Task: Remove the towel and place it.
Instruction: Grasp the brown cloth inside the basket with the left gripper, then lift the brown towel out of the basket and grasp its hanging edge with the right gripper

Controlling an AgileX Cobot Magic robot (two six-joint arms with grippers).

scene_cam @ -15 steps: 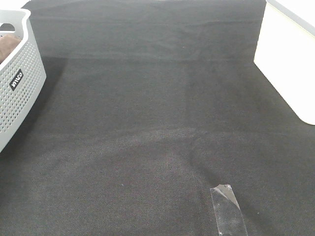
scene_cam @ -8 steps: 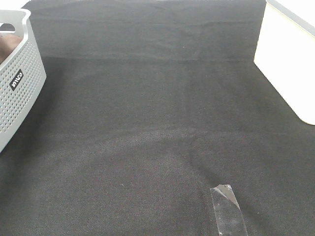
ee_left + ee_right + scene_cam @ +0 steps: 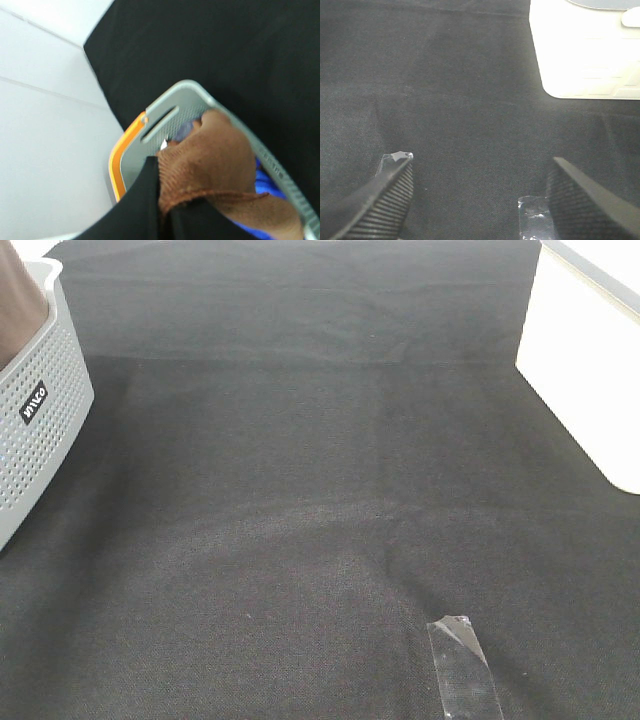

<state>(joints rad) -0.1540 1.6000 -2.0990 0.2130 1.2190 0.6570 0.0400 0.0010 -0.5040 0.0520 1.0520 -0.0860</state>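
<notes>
The brown plush towel [image 3: 210,160] hangs bunched from my left gripper [image 3: 161,210], whose black fingers are shut on its stitched edge above a grey perforated basket [image 3: 170,107]. In the exterior high view the towel [image 3: 18,295] rises out of the basket [image 3: 40,410] at the far left edge; the left gripper itself is outside that view. My right gripper [image 3: 480,185] is open and empty, well above the black tablecloth [image 3: 460,90].
A white box [image 3: 585,370] stands at the right edge of the table. A strip of clear tape [image 3: 462,660] lies on the cloth near the front. Something blue [image 3: 260,180] lies in the basket under the towel. An orange rim [image 3: 117,160] shows beside the basket.
The brown towel has risen out of the basket: it lay low inside earlier and now stands well above the rim. The right side is unchanged.
</notes>
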